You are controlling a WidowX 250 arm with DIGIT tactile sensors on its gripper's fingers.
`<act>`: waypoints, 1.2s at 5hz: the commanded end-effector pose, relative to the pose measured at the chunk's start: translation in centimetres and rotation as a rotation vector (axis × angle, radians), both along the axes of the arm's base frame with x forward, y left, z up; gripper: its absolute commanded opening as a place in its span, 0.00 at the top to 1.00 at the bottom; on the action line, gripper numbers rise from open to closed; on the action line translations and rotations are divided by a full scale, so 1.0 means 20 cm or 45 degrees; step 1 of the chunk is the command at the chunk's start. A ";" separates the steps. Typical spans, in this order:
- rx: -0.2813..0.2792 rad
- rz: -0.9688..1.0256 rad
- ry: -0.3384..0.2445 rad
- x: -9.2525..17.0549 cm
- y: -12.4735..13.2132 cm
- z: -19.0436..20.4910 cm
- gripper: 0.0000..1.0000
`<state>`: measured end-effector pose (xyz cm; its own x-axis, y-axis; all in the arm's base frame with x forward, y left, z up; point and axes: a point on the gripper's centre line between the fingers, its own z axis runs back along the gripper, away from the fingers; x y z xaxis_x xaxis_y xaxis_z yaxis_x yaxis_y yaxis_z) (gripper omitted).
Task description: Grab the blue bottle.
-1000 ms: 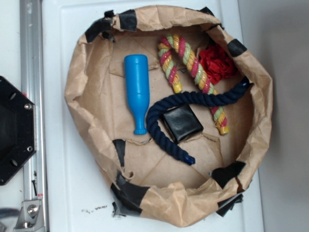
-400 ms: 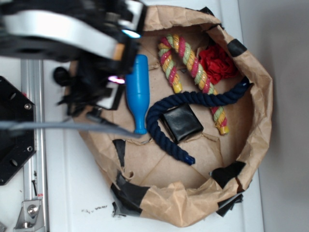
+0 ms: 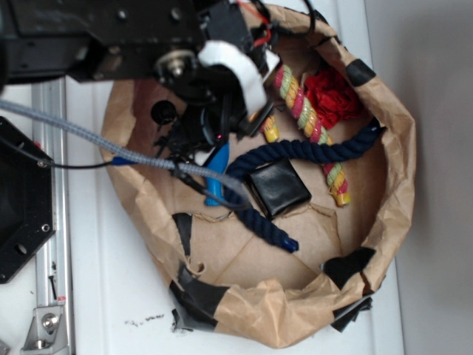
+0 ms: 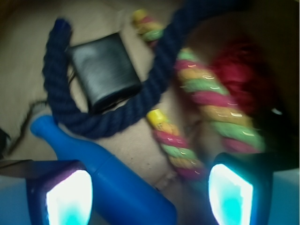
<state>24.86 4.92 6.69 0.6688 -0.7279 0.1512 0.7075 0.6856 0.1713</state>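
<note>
A: Although the gripper point(image 4: 150, 192) is over the paper-lined basket point(image 3: 403, 159), nothing is grasped. Its two lit fingers point(image 4: 70, 199) stand wide apart, so it is spread open and empty.

B: Where is the blue bottle point(image 4: 105, 176)?

A: Lying flat on the basket floor. In the wrist view its body runs just inside the left finger; its neck points toward the navy rope point(image 4: 105, 119), which curls round its mouth end. In the exterior view only its neck point(image 3: 216, 177) shows below the arm.

B: Progress?

A: My judgement: approach largely done. Left: centre the bottle between the fingers, descend, close. The bottle sits off-centre, close to the striped rope point(image 4: 211, 101) and black block point(image 4: 104, 70).
</note>
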 end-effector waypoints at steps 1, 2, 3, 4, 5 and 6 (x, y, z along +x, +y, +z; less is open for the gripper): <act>-0.087 -0.174 -0.102 -0.02 -0.07 -0.35 0.00; -0.105 -0.217 -0.071 0.00 -0.06 -0.36 0.67; -0.149 -0.171 -0.091 0.00 -0.06 -0.31 1.00; -0.165 -0.135 -0.137 0.02 -0.05 -0.20 1.00; 0.004 -0.138 -0.188 0.09 -0.06 0.03 1.00; 0.040 -0.025 -0.274 0.17 -0.15 0.29 1.00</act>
